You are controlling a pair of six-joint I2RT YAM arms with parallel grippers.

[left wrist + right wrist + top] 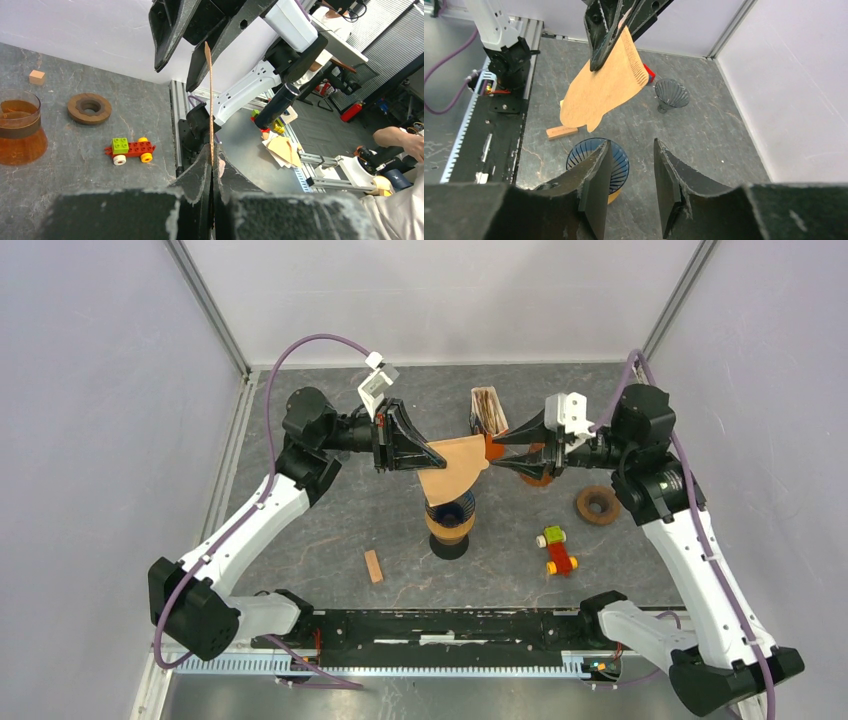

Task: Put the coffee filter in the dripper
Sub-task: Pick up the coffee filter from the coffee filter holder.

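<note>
We see the left gripper (435,453) pinched tight on the coffee filter (458,472), its two fingers (199,172) pressed together with one edge of the brown paper sandwiched between them. The filter is held in the air, flat and unopened, above the table (350,530). From overhead it hangs over the blue ribbed dripper (450,510), which stands upright near the middle of the table, and no part of the paper is inside it. The right gripper (495,452) faces the left one from the other side, its fingers (596,175) spread moderately apart and holding nothing. In the left wrist view we look along the filter edge-on, and its far edge lies to the side of the gap between the right fingers, nearer one than the other; we cannot tell whether it touches either. In the right wrist view the paper hangs from the left fingers, ahead of and above the open right jaws, with the dripper's bowl just beyond the right fingertips below. Around this we note a stack of spare filters (488,410) standing at the back, an amber glass carafe (19,131), a brown ring (598,504), a toy car of bricks (556,550), a wooden block (373,565) and a dark ribbed cone (671,94) near the wall.
</note>
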